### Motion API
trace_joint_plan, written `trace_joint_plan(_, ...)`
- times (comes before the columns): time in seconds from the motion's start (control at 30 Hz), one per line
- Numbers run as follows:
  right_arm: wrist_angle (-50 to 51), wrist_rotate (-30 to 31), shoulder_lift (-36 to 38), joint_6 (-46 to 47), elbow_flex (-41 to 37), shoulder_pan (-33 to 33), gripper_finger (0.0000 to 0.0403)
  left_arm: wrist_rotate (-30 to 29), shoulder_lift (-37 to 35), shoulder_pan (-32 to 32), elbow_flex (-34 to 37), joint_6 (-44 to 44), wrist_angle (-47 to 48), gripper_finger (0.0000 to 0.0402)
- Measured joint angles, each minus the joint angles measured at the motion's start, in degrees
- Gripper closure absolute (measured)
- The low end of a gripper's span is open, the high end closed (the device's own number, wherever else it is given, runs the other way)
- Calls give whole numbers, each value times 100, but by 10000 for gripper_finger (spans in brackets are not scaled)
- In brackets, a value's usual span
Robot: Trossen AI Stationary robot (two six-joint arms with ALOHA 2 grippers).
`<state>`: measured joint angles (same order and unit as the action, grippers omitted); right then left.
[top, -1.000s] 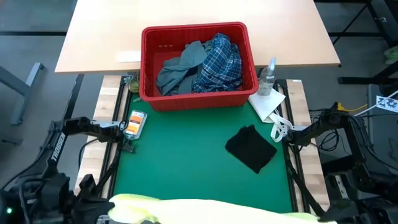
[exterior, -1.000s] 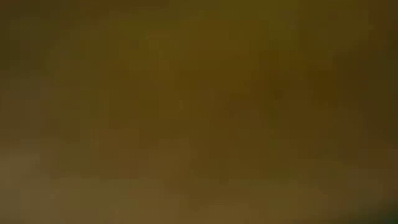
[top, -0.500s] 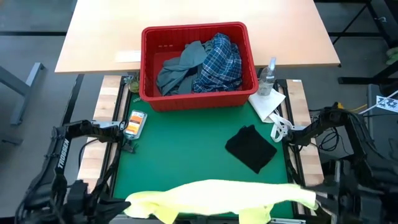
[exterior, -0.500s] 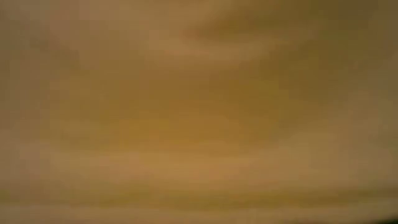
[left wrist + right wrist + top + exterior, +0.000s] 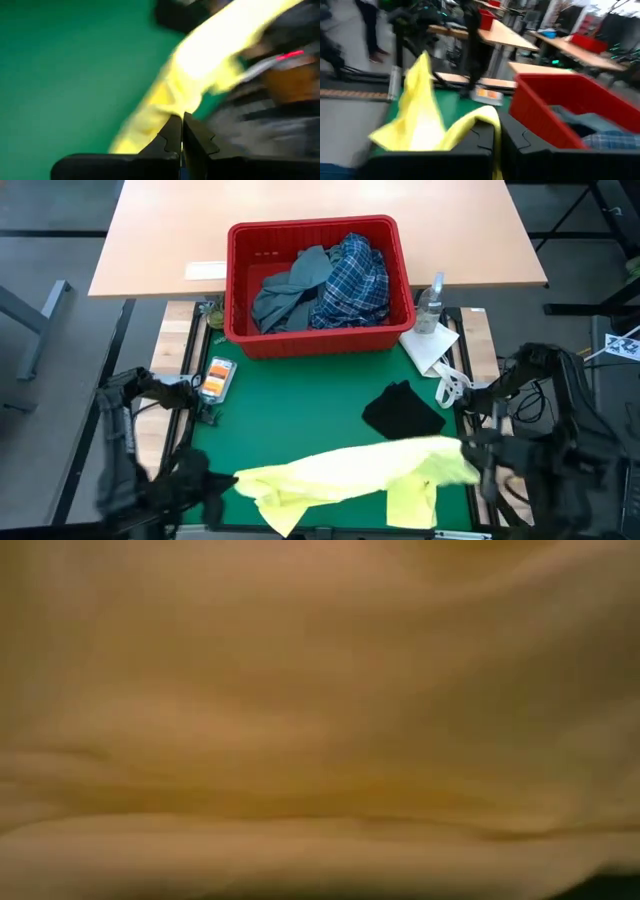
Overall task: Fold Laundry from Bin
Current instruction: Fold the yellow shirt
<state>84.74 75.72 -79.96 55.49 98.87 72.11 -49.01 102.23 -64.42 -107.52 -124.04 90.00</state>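
The small yellow garment (image 5: 350, 475) stretches over the near part of the green mat (image 5: 290, 400) between my two grippers. It fills the low view (image 5: 320, 720). My left gripper (image 5: 228, 482) is shut on its left end, and my right gripper (image 5: 468, 455) is shut on its right end. The dark navy garment (image 5: 403, 417) lies folded flat on the mat just beyond the yellow one. The grey-blue garment (image 5: 290, 288) and the plaid shirt (image 5: 355, 280) lie in the red bin (image 5: 318, 340) at the mat's far edge. My left gripper pinches the yellow garment's left end (image 5: 170, 107) between its two shut fingers. The cloth runs away from the fingertips across the mat toward the other arm. Whether it holds an edge or a fold cannot be told. My right gripper pinches the garment's right end (image 5: 470, 125) between its two shut fingers. Cloth bunches beside the fingertips and a flap (image 5: 410, 502) hangs toward the near edge. The number of layers does not show.
An orange-labelled packet (image 5: 216, 377) lies at the mat's left edge. A clear spray bottle (image 5: 430, 305) and a white paper towel (image 5: 432, 345) sit right of the bin. A white object (image 5: 450, 388) lies at the mat's right edge. A wooden table (image 5: 320, 220) stands behind.
Both grippers have carried the yellow garment from the table's near edge toward the far edge, out over the green mat. The garment stays spread between them, and its right end now lies close to the dark navy garment.
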Motion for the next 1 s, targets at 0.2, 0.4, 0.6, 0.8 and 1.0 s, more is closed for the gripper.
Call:
trace_joint_plan(0.2,585,-917,355,-25,-486,-947,398,1964,-34,669,906,-94,-17,401)
trace_joint_plan(0.4,546,-1638,889,-356,-1372,-2052,398,2882,-32,1137,1739,449,4,401)
trace_joint_plan(0.6,527,-2092,1618,-370,-2521,-3045,397,2840,-32,1670,2359,904,-1,402)
trace_joint_plan(0.8,554,-2183,2438,-339,-3542,-4044,397,2673,-32,2376,2958,1631,1,402)
trace_joint_plan(1.0,528,-2259,2856,-464,-4265,-4937,397,2252,-30,3192,3520,2281,0,401)
